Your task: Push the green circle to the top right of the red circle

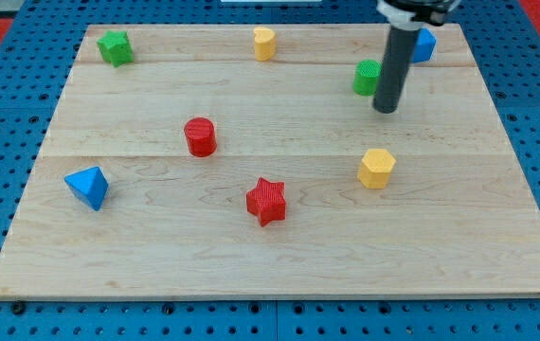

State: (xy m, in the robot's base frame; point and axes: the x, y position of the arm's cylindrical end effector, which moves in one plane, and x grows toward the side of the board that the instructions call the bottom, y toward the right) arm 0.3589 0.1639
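The green circle (367,77) sits near the view's top right on the wooden board (279,246). The red circle (200,136) stands left of the board's middle, far to the left and below the green circle. My tip (385,109) rests on the board just right of and slightly below the green circle, touching or nearly touching it. The rod partly covers the green circle's right side.
A blue block (424,44) sits behind the rod at the top right. A yellow block (264,43) is at top centre, a green star (115,46) top left. A yellow hexagon (376,168), a red star (267,201) and a blue triangle-like block (88,187) lie lower.
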